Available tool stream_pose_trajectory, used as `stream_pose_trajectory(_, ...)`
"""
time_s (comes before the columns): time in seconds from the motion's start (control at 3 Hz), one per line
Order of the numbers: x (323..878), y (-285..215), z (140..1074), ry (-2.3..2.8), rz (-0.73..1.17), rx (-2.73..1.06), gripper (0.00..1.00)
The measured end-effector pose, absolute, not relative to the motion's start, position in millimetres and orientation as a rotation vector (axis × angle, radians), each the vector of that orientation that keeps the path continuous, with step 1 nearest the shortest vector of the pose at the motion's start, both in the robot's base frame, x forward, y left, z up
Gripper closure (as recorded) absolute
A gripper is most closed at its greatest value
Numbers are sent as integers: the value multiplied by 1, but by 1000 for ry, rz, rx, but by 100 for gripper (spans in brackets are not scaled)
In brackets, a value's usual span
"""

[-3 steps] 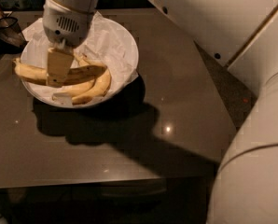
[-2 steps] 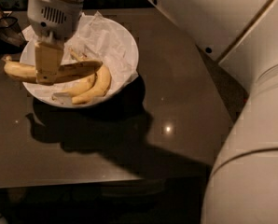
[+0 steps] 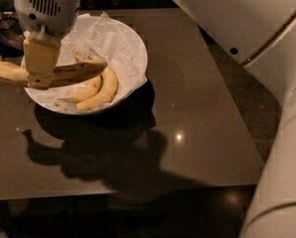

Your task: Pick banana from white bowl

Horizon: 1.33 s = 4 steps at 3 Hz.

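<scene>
Now, gripper point(image 3: 39, 78): at 9 o'clock of the white bowl point(image 3: 138, 58), over its rim; clamped across the banana point(image 3: 81, 69) near mid-length, with a tan finger pad point(image 3: 38, 58) covering the front of the fruit.
Wrist: white vented housing point(image 3: 46, 4) directly above the fingers, at 12 o'clock.
Banana: held roughly level; darker, brown-streaked end pointing to 3 o'clock above the bowl, paler end poking past the rim toward 9 o'clock.
Lift: judged raised off the lining, going by the separate banana-shaped shadow point(image 3: 31, 145) thrown on the table at 6 o'clock of the gripper; amount of clearance not tellable.
Remaining fruit: two shorter pale bananas point(image 3: 101, 90) side by side in the 6 o'clock part of the bowl, just under the held banana's dark end; touching it or not, cannot tell.
Lining: crumpled white paper point(image 3: 111, 38) filling the bowl toward 12 and 3 o'clock.
Support: dark glossy table point(image 3: 202, 113), bowl sitting near its 10 o'clock corner.
Arm: white links point(image 3: 237, 19) crossing from 1 o'clock down the right edge.
Done, by judgement: grasp made, correct long banana taken, fruit up from the bowl.
Left, by judgement: only carrying it fully clear of the rim and the other two bananas without slipping.
</scene>
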State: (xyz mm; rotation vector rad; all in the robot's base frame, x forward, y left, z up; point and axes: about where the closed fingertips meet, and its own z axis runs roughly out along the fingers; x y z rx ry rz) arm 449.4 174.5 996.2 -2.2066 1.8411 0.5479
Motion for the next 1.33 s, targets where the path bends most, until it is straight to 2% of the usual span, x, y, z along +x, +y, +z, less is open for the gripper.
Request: stream_pose_trajectory(1.33,409,107,979,1941,630,-2012,100)
